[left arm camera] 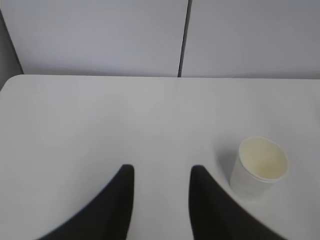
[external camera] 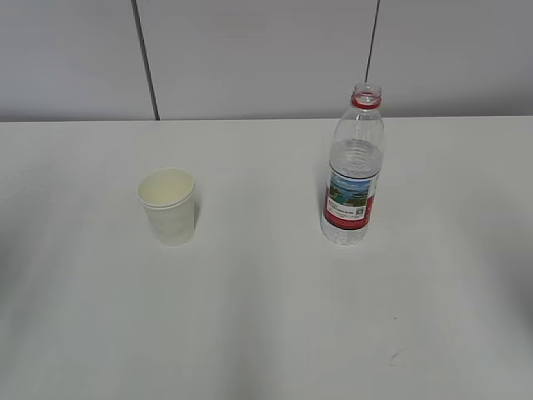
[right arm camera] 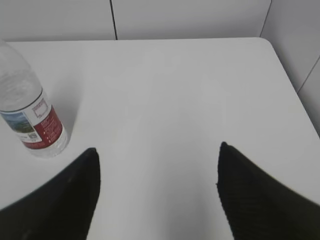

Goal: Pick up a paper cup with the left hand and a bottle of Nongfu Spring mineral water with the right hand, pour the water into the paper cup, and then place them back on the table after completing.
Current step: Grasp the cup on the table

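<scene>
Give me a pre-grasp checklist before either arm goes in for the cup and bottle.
1. Paper cup upright on the table, mouth up: ok.
2. Bottle upright, cap off, neck open: ok. It is partly filled with water.
3. Left gripper open, nothing between its fingers: ok.
4. Left gripper lined up with the cup: not ok; in the left wrist view the cup sits off to the right of the fingers.
5. Right gripper open wide and holding nothing: ok.
6. Right gripper lined up with the bottle: not ok; in the right wrist view the bottle stands at the far left, outside the fingers.
</scene>
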`<state>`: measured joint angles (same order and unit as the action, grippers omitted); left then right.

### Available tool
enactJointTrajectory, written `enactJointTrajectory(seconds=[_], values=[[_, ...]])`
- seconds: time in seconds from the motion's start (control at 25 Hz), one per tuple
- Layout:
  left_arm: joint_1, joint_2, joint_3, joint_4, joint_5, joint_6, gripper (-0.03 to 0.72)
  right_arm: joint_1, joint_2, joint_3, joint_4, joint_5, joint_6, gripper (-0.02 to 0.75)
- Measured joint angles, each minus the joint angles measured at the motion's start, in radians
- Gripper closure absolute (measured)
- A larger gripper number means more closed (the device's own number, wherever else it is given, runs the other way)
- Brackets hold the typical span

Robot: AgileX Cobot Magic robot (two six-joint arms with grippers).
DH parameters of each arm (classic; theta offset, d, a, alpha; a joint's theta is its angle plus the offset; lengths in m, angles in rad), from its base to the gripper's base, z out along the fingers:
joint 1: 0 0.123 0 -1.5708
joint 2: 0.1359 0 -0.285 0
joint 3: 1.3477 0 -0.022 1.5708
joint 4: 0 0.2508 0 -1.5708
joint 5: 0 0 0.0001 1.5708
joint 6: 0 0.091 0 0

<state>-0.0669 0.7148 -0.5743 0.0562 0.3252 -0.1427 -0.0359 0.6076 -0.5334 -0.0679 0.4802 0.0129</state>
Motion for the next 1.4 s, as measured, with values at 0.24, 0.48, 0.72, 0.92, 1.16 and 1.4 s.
enactJointTrajectory(seconds=[0.24,0.48,0.72,0.92,1.16,1.4], values=[[-0.035,0.206,0.119,0.006,-0.350,0.002,0.447,0.000,0.178,0.000,-0.001,-0.226,0.001,0.202],[-0.048,0.407,0.214,0.054,-0.689,0.003,0.447,0.000,0.310,0.058,-0.001,-0.486,0.003,0.202],[-0.048,0.606,0.271,0.088,-0.992,0.003,0.447,0.000,0.408,0.143,-0.002,-0.682,0.003,0.203],[-0.048,0.775,0.284,0.192,-1.215,0.003,0.447,0.000,0.463,0.180,-0.002,-0.798,0.004,0.203],[-0.048,0.913,0.284,0.240,-1.415,0.003,0.449,0.000,0.483,0.188,-0.003,-0.900,0.006,0.203],[-0.048,0.999,0.284,0.298,-1.465,0.003,0.445,0.000,0.483,0.188,-0.005,-0.916,0.006,0.203]])
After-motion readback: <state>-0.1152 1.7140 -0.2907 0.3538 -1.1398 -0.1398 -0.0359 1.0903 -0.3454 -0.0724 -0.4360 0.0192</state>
